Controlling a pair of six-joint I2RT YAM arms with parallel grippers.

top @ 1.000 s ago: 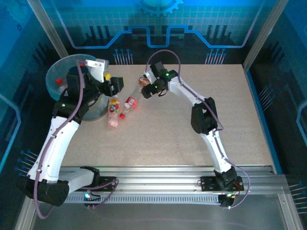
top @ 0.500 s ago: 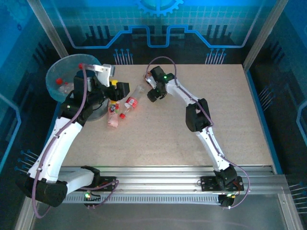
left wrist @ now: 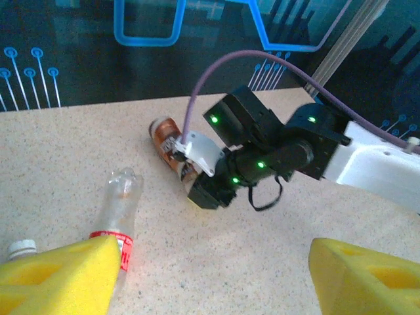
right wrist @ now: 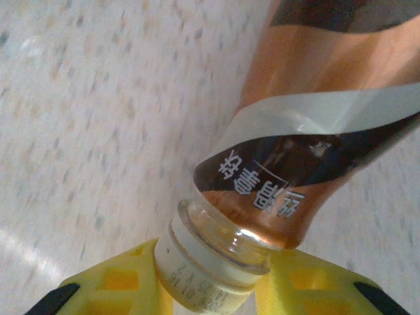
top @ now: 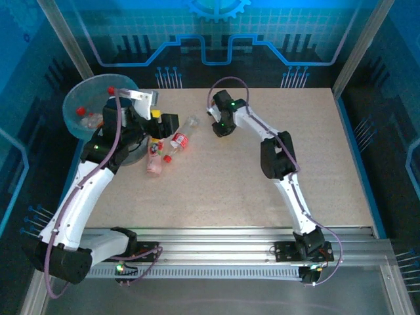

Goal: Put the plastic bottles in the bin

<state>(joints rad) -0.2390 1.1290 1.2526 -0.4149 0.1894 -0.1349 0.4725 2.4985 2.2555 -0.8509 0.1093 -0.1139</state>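
Observation:
My right gripper is shut on the white-capped neck of a brown-labelled plastic bottle, which points away over the table. From the left wrist view, that bottle sticks out behind the right gripper. My left gripper is open and empty above the table. Its left finger hangs over a clear bottle with a red label. From above, the left gripper is beside the grey bin, and the right gripper is near the table's middle back.
A pink-orange bottle lies next to the clear one, just right of the bin. Red-capped bottles lie inside the bin. A white cap shows by my left finger.
The right gripper has shut on the brown bottle's neck and shifted to the right with it. The left gripper has opened a little wider and turned slightly.

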